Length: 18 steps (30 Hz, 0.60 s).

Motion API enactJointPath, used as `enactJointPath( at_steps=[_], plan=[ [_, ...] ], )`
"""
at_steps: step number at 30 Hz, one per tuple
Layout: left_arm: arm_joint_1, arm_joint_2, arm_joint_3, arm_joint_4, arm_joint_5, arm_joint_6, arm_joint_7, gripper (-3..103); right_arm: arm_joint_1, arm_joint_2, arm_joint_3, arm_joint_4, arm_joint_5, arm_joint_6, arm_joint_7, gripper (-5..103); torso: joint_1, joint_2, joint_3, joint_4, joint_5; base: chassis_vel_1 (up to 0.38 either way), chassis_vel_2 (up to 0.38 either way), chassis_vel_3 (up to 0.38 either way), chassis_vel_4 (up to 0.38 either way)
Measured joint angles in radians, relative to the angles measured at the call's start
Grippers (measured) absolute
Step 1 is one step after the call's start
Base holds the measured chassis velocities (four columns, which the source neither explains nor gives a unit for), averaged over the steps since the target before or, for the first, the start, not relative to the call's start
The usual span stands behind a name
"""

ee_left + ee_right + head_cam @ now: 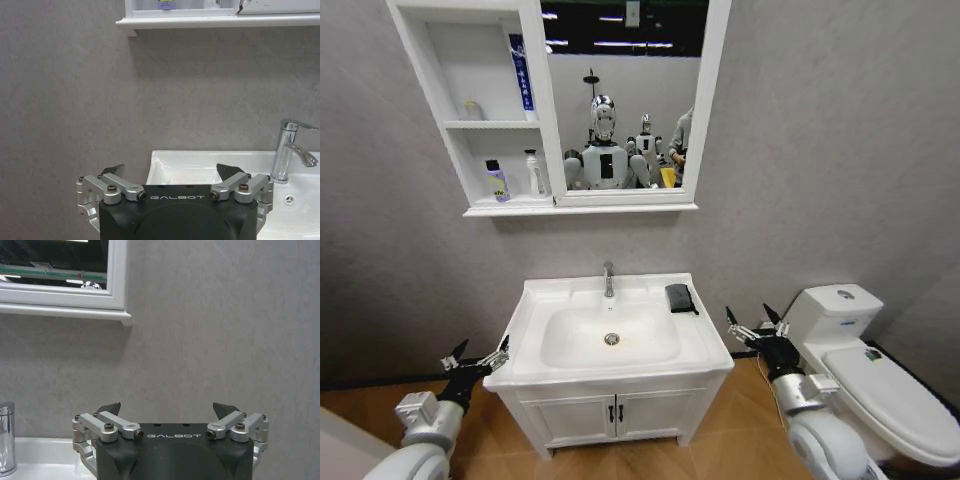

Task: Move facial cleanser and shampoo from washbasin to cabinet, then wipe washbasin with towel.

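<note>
Both my left gripper (478, 355) and right gripper (753, 322) hang wide open beside the washbasin (705, 340), towel (680, 298) on its rim.

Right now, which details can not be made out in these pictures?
- Bottle labels in the cabinet: too small in the head view.
- Same bottles in the left wrist view: cut off by the top edge.
- Towel underside: hidden against the washbasin.
- Faucet in the right wrist view: cut off by the side edge.
</note>
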Motion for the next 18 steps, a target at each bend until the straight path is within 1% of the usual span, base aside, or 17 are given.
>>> enactJointPath(
  at_steps=[1, 3, 4, 6, 7, 9, 11, 12, 14, 15, 18],
  plan=[
    [0.0, 0.0, 0.0, 0.0, 0.0, 0.0, 0.0, 100, 0.047, -0.032, -0.017, 0.009, 0.083, -0.079, 0.027, 100, 0.0, 0.0, 0.0, 0.0001, -0.0005, 0.0, 0.0, 0.0, 0.0],
    [0.0, 0.0, 0.0, 0.0, 0.0, 0.0, 0.0, 100, 0.154, -0.078, -0.079, -0.005, 0.195, -0.193, 0.096, 100, 0.0, 0.0, 0.0, 0.0003, -0.0004, 0.0, 0.0, 0.0, 0.0],
    [0.0, 0.0, 0.0, 0.0, 0.0, 0.0, 0.0, 100, 0.154, -0.078, -0.079, -0.005, 0.195, -0.193, 0.096, 100, 0.0, 0.0, 0.0, 0.0003, -0.0004, 0.0, 0.0, 0.0, 0.0],
    [0.0, 0.0, 0.0, 0.0, 0.0, 0.0, 0.0, 100, 0.27, -0.103, -0.157, -0.048, 0.255, -0.283, 0.163, 100, 0.0, 0.0, 0.0, 0.0005, -0.0001, 0.0, 0.0, 0.0, 0.0],
    [0.0, 0.0, 0.0, 0.0, 0.0, 0.0, 0.0, 100, 0.27, -0.103, -0.157, -0.048, 0.255, -0.283, 0.163, 100, 0.0, 0.0, 0.0, 0.0005, -0.0001, 0.0, 0.0, 0.0, 0.0],
    [0.0, 0.0, 0.0, 0.0, 0.0, 0.0, 0.0, 100, 0.378, -0.112, -0.227, -0.111, 0.295, -0.337, 0.204, 100, 0.0, 0.0, 0.0, 0.0004, -0.0002, 0.0, 0.0, 0.0, 0.0],
    [0.0, 0.0, 0.0, 0.0, 0.0, 0.0, 0.0, 100, 0.481, -0.111, -0.302, -0.197, 0.308, -0.364, 0.231, 100, 0.0, 0.0, 0.0, 0.0005, -0.0003, 0.0, 0.0, 0.0, 0.0],
    [0.0, 0.0, 0.0, 0.0, 0.0, 0.0, 0.0, 100, 0.481, -0.111, -0.302, -0.197, 0.308, -0.364, 0.231, 100, 0.0, 0.0, 0.0, 0.0005, -0.0003, 0.0, 0.0, 0.0, 0.0],
    [0.0, 0.0, 0.0, 0.0, 0.0, 0.0, 0.0, 100, 0.615, -0.096, -0.412, -0.311, 0.338, -0.382, 0.246, 100, 0.0, 0.0, 0.0, 0.0003, -0.0001, 0.0, 0.0, 0.0, 0.0],
    [0.0, 0.0, 0.0, 0.0, 0.0, 0.0, 0.0, 100, 0.615, -0.096, -0.412, -0.311, 0.338, -0.382, 0.246, 100, 0.0, 0.0, 0.0, 0.0003, -0.0001, 0.0, 0.0, 0.0, 0.0],
    [0.0, 0.0, 0.0, 0.0, 0.0, 0.0, 0.0, 100, 0.798, -0.052, -0.55, -0.457, 0.414, -0.424, 0.313, 100, 0.0, 0.0, 0.0, 0.0005, -0.0003, 0.0, 0.0, 0.0, 0.0]
  ],
)
